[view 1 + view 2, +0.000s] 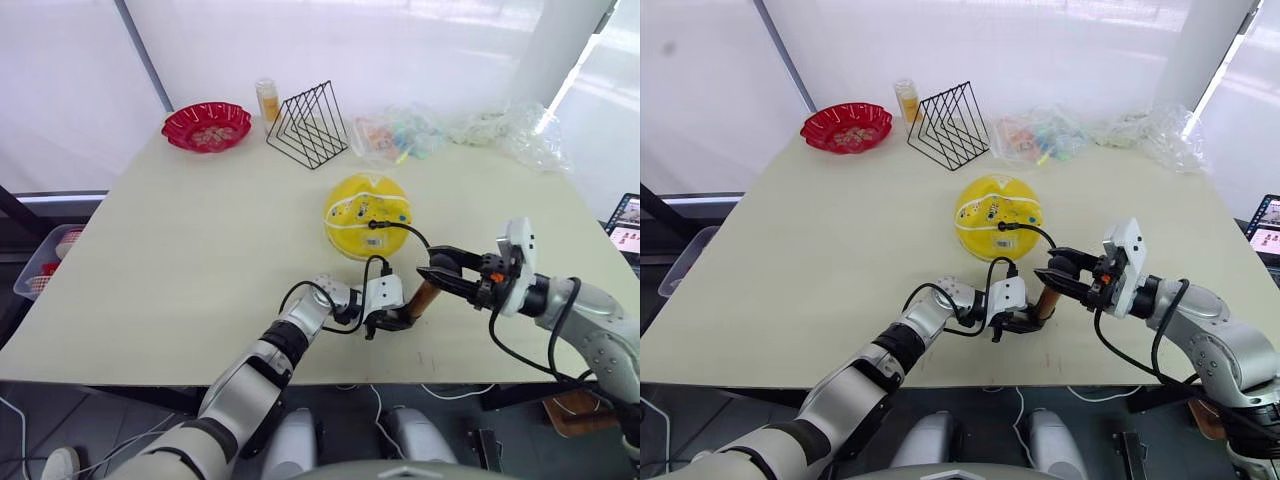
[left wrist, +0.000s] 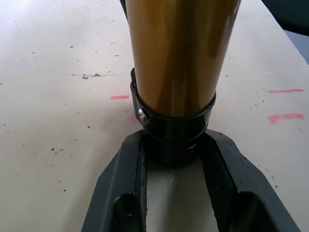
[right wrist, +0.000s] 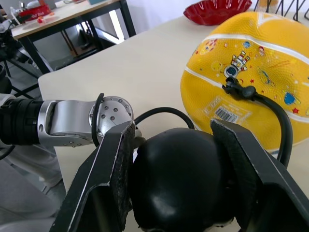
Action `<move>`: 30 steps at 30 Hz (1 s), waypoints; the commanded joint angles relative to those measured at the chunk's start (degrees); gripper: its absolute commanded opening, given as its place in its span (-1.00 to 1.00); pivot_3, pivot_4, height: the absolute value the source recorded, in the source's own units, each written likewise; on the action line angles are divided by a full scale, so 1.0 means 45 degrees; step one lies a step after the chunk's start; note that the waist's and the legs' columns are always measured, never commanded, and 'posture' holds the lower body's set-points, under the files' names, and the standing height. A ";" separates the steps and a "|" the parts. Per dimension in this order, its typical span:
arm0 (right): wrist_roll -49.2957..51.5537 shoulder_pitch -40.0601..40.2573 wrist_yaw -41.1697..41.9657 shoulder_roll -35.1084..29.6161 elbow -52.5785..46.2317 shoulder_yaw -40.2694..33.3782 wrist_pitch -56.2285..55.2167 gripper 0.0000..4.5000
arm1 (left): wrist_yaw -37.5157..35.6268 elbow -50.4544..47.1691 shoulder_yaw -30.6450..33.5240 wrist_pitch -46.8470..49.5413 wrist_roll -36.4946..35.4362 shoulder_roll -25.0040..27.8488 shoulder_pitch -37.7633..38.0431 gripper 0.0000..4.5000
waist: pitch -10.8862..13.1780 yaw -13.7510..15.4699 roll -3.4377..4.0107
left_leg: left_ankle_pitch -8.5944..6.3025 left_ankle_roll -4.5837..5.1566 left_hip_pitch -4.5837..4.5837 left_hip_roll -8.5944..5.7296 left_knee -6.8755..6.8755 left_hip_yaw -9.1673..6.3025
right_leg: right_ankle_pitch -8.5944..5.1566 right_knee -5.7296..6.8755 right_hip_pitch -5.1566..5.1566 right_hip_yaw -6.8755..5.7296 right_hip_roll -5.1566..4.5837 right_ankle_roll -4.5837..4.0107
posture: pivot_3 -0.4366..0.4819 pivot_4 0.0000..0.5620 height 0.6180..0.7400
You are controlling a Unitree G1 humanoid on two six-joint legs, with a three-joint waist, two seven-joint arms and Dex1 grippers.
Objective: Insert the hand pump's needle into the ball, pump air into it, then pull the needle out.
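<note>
We reach both arms in low over the near edge of the table (image 1: 180,260), our left forearm angling in from below and our right coming in from the side, so the two grippers meet on the hand pump (image 1: 422,297). Our left gripper (image 1: 385,322) is clenched on the black cap at the pump's lower end, a finger (image 2: 120,193) pressing each side of it, with the orange-gold barrel rising tilted away from it. Our right gripper (image 1: 440,276) grasps the rounded black handle (image 3: 178,181) at the pump's upper end, its fingers (image 3: 108,174) closed against both sides. The thin black hose (image 1: 405,232) arcs from the pump to the ball (image 1: 367,215), which sits on the table just beyond our grippers; the needle (image 3: 234,87) with its small black connector is set into the ball's yellow skin. Far back near the left corner stands a red bowl (image 1: 207,126) holding small pale pieces we cannot identify, beside a black wire rack (image 1: 308,124).
</note>
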 commanded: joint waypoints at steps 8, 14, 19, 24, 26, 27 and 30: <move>0.2448 -0.2476 -0.0235 -0.1571 -0.0109 -0.2932 0.1878 -0.11 | -0.0071 0.1380 -0.0776 0.0571 0.1094 0.0494 0.0736 -0.49 | 0.0065 0.0014 0.0073 | 0.0000 0.0000 -0.0033 -0.0012 0.0001 0.0009 | 0.0003 -0.0001 -0.0018 0.0009 -0.0022 -0.0002 | -0.05 -0.47 0.91; 0.4510 -0.4419 -0.0981 -0.2934 0.0388 -0.4150 0.3578 -0.11 | -0.0063 0.1365 -0.0797 0.0552 0.1130 0.0490 0.0748 -0.49 | 0.0079 0.0021 0.0072 | 0.0000 0.0000 -0.0057 -0.0012 0.0000 0.0000 | 0.0004 -0.0004 -0.0032 0.0001 -0.0032 -0.0004 | -0.05 -0.47 0.91; 0.5441 -0.5630 -0.1614 -0.3609 0.1025 -0.4561 0.4473 -0.11 | -0.0073 0.1329 -0.0805 0.0510 0.1130 0.0491 0.0757 -0.49 | 0.0094 0.0017 0.0058 | 0.0000 0.0000 -0.0063 -0.0009 0.0000 0.0003 | 0.0003 -0.0007 -0.0036 0.0001 -0.0039 -0.0004 | -0.05 -0.47 0.91; 0.5931 -0.5733 -0.2142 -0.3650 0.1510 -0.4465 0.5168 -0.11 | -0.0070 0.1313 -0.0803 0.0488 0.1123 0.0494 0.0762 -0.49 | 0.0102 0.0037 0.0053 | 0.0000 0.0000 -0.0093 -0.0011 -0.0001 0.0007 | 0.0030 -0.0011 -0.0059 0.0002 -0.0051 -0.0048 | -0.05 -0.47 0.91; 0.5886 -0.5302 -0.2164 -0.3533 0.1366 -0.4219 0.5324 -0.11 | -0.0070 0.1319 -0.0801 0.0478 0.1124 0.0494 0.0757 -0.49 | 0.0101 0.0037 0.0053 | 0.0000 0.0001 -0.0098 -0.0012 -0.0008 0.0006 | 0.0029 -0.0017 -0.0062 0.0000 -0.0050 -0.0047 | -0.05 -0.47 0.91; 0.5875 -0.5164 -0.2184 -0.3484 0.1312 -0.4150 0.5362 -0.11 | -0.0070 0.1320 -0.0801 0.0474 0.1123 0.0495 0.0756 -0.49 | 0.0100 0.0043 0.0052 | 0.0000 0.0001 -0.0098 -0.0012 -0.0013 0.0008 | 0.0029 -0.0020 -0.0062 0.0000 -0.0050 -0.0045 | -0.05 -0.47 0.91; 0.5303 -0.4190 -0.2168 -0.2903 0.0802 -0.3509 0.5226 -0.11 | -0.0051 0.1316 -0.0798 0.0462 0.1109 0.0521 0.0754 -0.49 | 0.0083 0.0031 0.0036 | 0.0000 0.0001 -0.0085 -0.0013 -0.0038 0.0004 | 0.0028 -0.0026 -0.0058 -0.0004 -0.0046 -0.0041 | -0.05 -0.47 0.91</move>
